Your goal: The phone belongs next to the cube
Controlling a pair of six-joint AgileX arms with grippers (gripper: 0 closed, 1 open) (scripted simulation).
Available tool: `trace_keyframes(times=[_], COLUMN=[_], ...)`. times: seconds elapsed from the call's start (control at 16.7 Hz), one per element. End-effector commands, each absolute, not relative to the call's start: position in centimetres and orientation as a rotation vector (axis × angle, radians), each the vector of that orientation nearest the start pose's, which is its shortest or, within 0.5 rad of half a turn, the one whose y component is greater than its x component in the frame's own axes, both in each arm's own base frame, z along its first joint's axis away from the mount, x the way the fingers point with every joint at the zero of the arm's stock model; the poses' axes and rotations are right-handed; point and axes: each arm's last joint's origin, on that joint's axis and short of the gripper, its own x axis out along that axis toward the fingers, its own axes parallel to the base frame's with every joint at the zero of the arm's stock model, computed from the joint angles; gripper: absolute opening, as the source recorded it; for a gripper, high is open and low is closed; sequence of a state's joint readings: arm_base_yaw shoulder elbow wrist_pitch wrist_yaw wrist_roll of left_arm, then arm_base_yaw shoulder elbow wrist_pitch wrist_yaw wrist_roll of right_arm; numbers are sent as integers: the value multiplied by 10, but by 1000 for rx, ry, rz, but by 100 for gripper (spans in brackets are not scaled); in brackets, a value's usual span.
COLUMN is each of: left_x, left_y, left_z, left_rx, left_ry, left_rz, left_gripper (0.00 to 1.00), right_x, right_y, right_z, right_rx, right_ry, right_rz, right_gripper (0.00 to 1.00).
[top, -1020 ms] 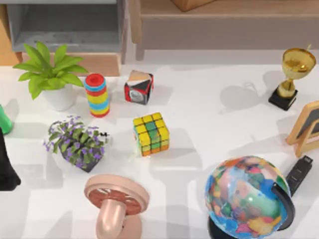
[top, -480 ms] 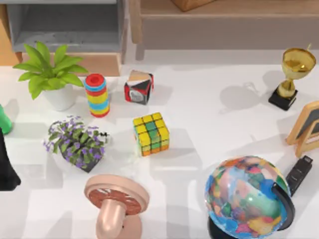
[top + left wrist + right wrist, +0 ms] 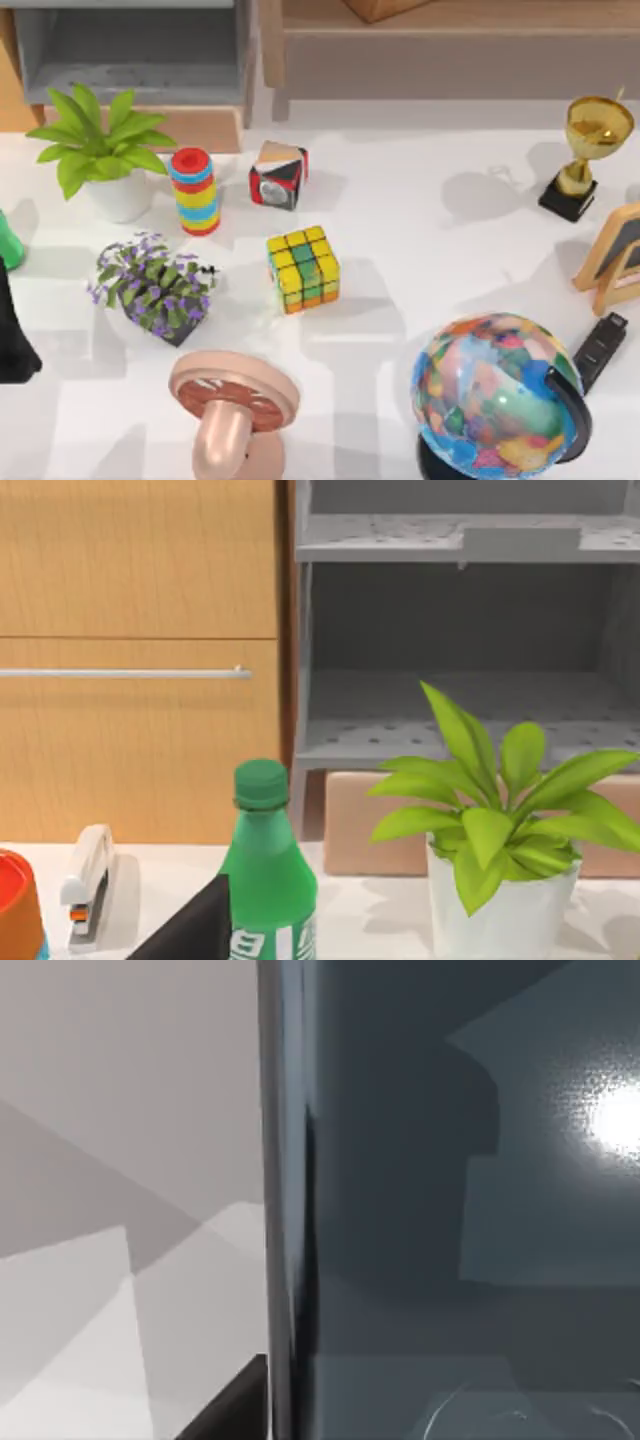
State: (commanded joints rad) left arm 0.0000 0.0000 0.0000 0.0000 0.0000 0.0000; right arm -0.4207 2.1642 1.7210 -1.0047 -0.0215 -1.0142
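The phone (image 3: 450, 1200) runs off the right wrist view's edges, so its full outline cannot be told. In the top view, the globe (image 3: 497, 397) at five o'clock is cut by the bottom edge, the picture frame (image 3: 615, 256) at three o'clock by the right.

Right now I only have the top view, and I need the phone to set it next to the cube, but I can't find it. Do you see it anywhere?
Observer: Yes. The right wrist view looks at the phone from very close: a glossy dark slab with a thin silvery rim.
Operator: What lies under it?
Observer: Pale surface shows beside its rim. I cannot tell whether the phone rests on it.
Operator: Anything off my left edge that I should know about?
Observer: In the left wrist view a white stapler sits beside the green bottle.
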Motion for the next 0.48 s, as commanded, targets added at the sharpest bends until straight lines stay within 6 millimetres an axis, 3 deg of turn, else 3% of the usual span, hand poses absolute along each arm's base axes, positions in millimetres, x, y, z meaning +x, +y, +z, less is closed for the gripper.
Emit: trace_keyframes(times=[0.24,0.48], left_x=[106,106], left_y=[-1,-1], left_z=[160,160], left_rx=[0,0], left_ry=[0,0], left_rz=[0,0], left_gripper=[100,100], right_x=[413,425], right_y=[-134,-74], right_z=[218,258], right_rx=[-521,-468], right_ry=[1300,1194], right_rz=[317,253], right_gripper=[0,0])
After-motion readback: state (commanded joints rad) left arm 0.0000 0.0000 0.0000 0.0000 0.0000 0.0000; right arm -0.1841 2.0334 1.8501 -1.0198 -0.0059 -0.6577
